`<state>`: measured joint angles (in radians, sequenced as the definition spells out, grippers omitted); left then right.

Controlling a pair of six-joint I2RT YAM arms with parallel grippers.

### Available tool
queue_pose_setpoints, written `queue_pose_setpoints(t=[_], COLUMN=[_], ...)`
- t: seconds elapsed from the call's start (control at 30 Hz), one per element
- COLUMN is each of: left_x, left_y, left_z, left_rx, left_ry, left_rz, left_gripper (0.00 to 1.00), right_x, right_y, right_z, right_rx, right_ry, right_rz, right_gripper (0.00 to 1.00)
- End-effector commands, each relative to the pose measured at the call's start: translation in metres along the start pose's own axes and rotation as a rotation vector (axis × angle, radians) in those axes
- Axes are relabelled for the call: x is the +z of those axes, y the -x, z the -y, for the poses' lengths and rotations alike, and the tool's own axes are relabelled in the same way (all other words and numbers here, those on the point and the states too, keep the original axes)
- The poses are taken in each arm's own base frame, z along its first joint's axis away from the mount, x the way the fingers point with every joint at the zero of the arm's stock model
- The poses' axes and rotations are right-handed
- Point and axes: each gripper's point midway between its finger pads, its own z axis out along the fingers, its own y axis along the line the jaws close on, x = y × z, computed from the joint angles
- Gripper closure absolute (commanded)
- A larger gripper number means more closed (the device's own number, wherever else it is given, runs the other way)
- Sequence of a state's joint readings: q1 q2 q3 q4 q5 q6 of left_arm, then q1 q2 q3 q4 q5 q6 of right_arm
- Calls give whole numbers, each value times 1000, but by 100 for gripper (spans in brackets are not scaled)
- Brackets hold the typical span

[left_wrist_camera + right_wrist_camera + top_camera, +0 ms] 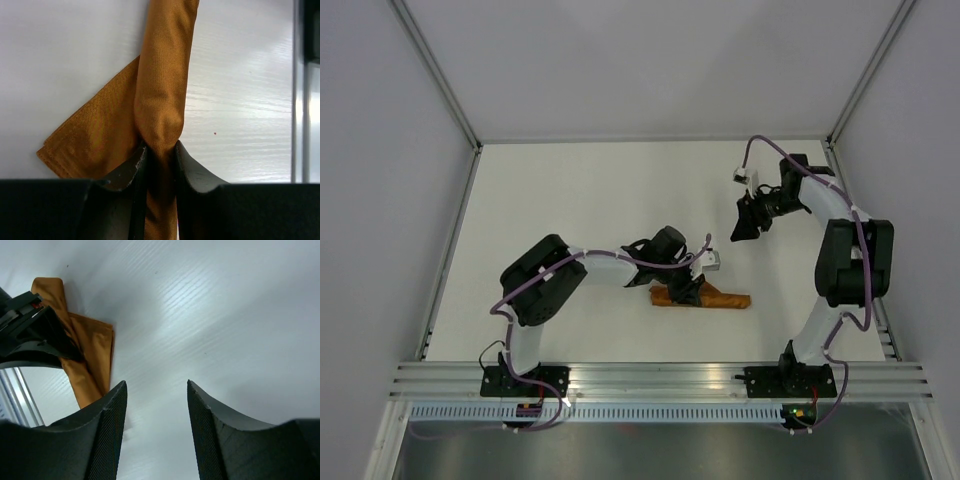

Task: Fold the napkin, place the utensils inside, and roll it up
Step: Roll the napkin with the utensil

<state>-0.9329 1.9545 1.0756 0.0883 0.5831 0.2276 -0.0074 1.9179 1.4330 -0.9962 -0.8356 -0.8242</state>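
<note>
Top external view: napkin (725,299) is lying as a narrow rolled strip on the white bench (580,190), toward the near edge, between the two arm bases.
Left wrist view: left pincer (160,150) is clamping the rolled napkin, both fingers pressing against the cloth.
Napkin flap: a flat triangular corner is sticking out from the roll on one side, resting on the bench.
Right wrist view: right pincer (156,385) is hanging over bare bench, its jaws standing apart and gripping nothing.
Right arm: is hovering toward the far right of the bench, apart from the napkin.
</note>
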Motion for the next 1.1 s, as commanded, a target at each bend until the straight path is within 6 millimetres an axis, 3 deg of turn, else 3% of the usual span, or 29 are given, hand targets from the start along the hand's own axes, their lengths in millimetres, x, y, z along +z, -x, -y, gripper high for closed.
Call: queue_pose_setpoints(t=[0.0, 0.03, 0.07, 0.13, 0.17, 0.23, 0.27, 0.33, 0.37, 0.57, 0.83, 1.07], left_x=[-3, -4, -4, -7, -6, -8, -6, -7, -9, -7, -4, -5], left_y=[-77, -77, -76, -75, -79, -79, -81, -84, -84, -91, -102, -108], left_z=[44, 45, 44, 42, 40, 36, 34, 31, 31, 21, 14, 11], left_rx=[-338, -355, -376, -440, -463, -507, -523, -555, -564, -635, -761, -796], left_ry=[-216, -236, -249, -279, -289, -292, -298, -297, -301, -279, -255, -240], left_rz=[-214, -207, -200, -190, -194, -204, -210, -221, -224, -244, -272, -282], left_gripper=[98, 98, 98, 98, 98, 98, 98, 98, 98, 98, 98, 98], right_x=[-30, -41, -35, -48, -37, -43, -26, -25, -9, 26, 69, 89], right_y=[19, 28, 12, 14, -4, -6, -25, -28, -45, -59, -76, -91], right_z=[-17, -24, -30, -36, -44, -54, -66, -80, -89, -123, -148, -153], right_rx=[-129, -203, -216, -321, -340, -452, -477, -559, -583, -701, -841, -885], right_ry=[-68, -117, -116, -225, -218, -310, -282, -327, -313, -294, -280, -262], right_rz=[109, 142, 129, 150, 122, 114, 75, 74, 18, -10, -84, -133], right_gripper=[43, 43, 43, 43, 43, 42, 42, 41, 41, 39, 39, 42])
